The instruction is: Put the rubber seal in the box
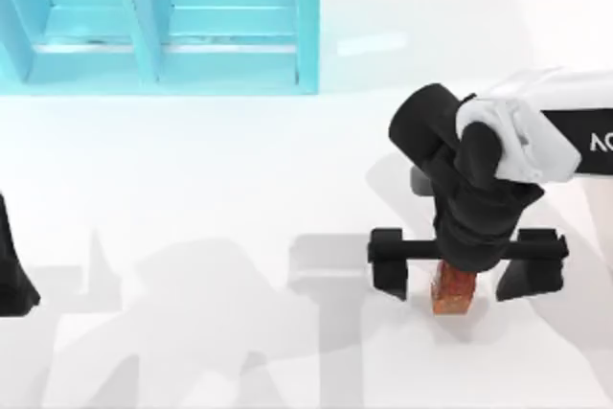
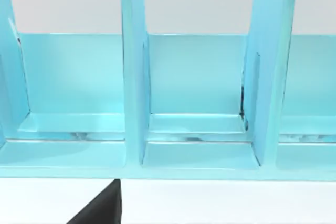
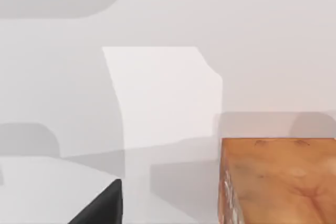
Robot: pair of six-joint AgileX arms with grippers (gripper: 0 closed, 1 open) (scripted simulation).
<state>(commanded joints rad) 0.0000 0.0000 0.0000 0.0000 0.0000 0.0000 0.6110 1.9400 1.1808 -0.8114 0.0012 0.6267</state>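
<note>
The white tabletop [image 1: 239, 189] carries a light-blue box [image 1: 158, 21] at its far left, split by upright dividers into compartments that look bare. The right arm [image 1: 536, 131] reaches in from the right, its black tool [image 1: 467, 270] hanging over the near right part of the tabletop. That tool is released, its fingers [image 1: 389, 265] spread wide on either side of the seal [image 1: 454, 289] and not touching it. The seal sits on the tabletop between them, well apart from the box. The left tool [image 1: 14, 275] is parked at the near left edge; its state cannot be told. Judging by this, nothing is done yet: gripping, carrying and dropping the seal all remain.
</note>
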